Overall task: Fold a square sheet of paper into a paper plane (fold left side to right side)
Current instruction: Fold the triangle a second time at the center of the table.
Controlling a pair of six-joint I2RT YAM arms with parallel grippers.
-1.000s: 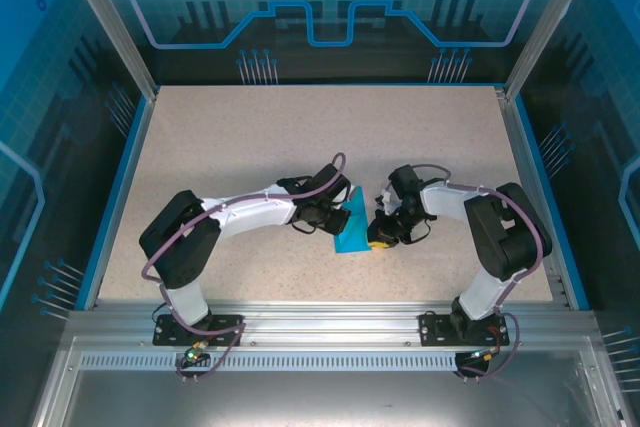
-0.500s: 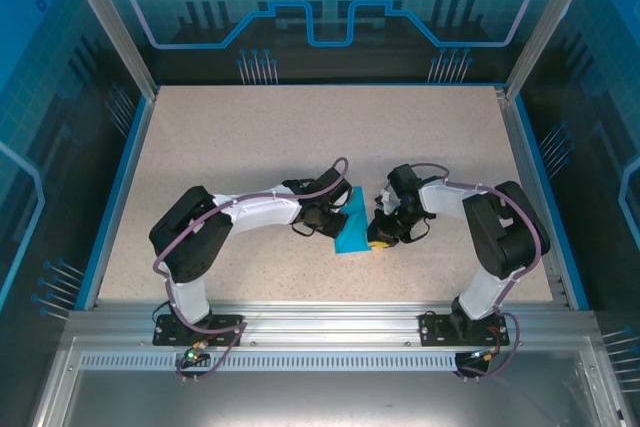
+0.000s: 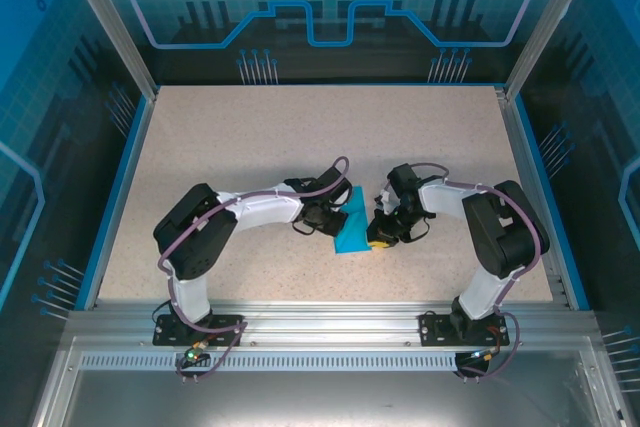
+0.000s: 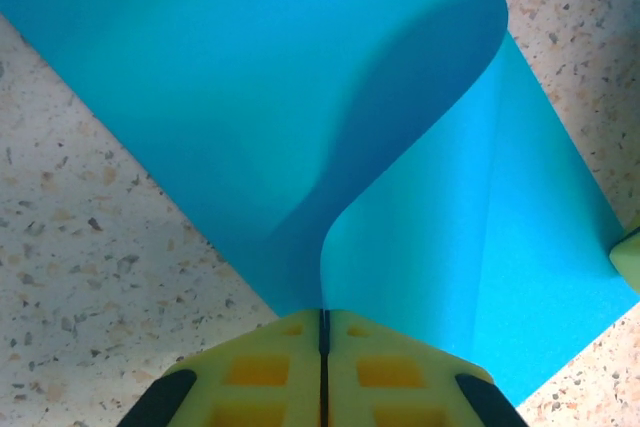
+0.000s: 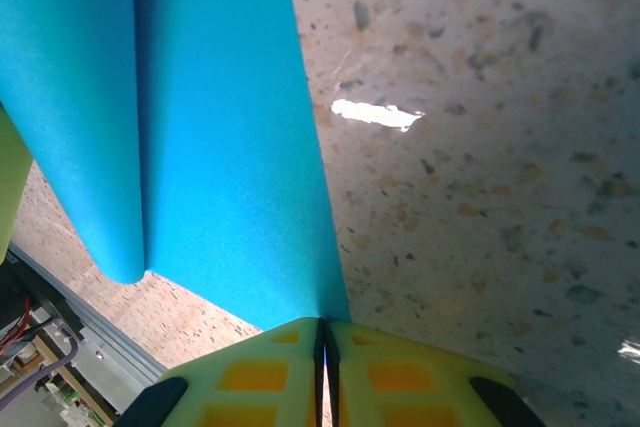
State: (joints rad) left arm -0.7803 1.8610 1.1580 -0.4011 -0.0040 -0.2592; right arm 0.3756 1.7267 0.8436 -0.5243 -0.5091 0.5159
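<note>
The table [image 3: 250, 147] is a glossy, speckled beige slab edged in blue. Near its front middle, between the two arms, lies the paper [image 3: 352, 229]: thin, smooth, bright cyan, partly folded into a pointed wedge. In the left wrist view one flap curls up in a soft rounded bend over the flat layer. The left gripper [image 4: 322, 332] pinches the paper's edge with its yellow pads pressed together. The right gripper [image 5: 322, 339] clamps a paper corner, its pads meeting in a thin seam.
</note>
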